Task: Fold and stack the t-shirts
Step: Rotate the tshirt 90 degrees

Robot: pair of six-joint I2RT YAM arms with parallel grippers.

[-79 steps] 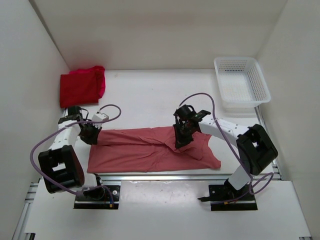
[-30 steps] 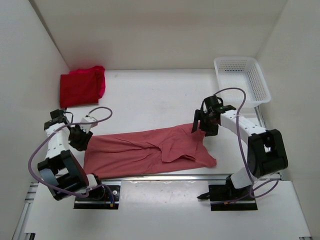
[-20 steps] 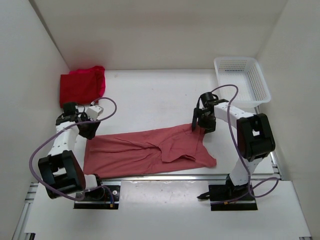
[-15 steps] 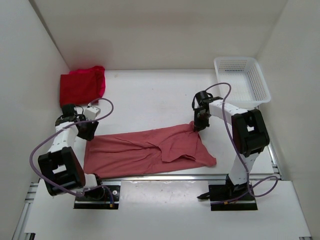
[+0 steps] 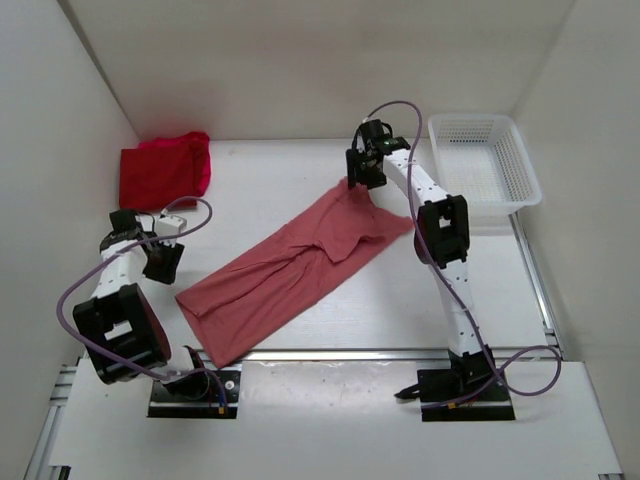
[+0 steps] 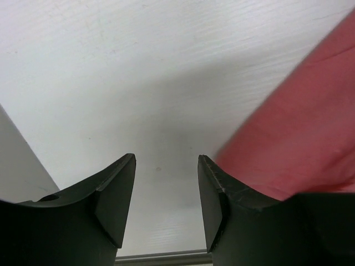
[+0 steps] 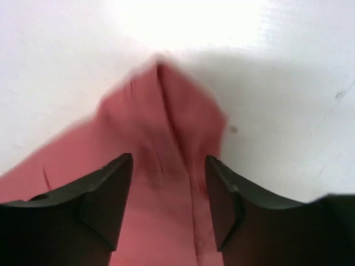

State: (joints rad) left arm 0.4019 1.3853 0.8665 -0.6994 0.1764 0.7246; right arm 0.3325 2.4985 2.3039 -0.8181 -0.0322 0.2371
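Salmon-pink cloth t-shirt [image 5: 300, 265] mid-frame, two folded red t-shirts [image 5: 160, 178] upper left; left gripper [image 6: 166, 159] parted, empty; right gripper [image 7: 169, 159] parted astride salmon cloth.

Matt salmon cloth t-shirt [image 5: 290, 265], smooth white table [image 5: 280, 190]

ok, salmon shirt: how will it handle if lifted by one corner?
Probably floppy: the shirt lies flat and creased, and bunches into a ridge at the right end effector, so it should drape and trail. Pushed, it would likely wrinkle rather than shift whole; folds already show mid-cloth.
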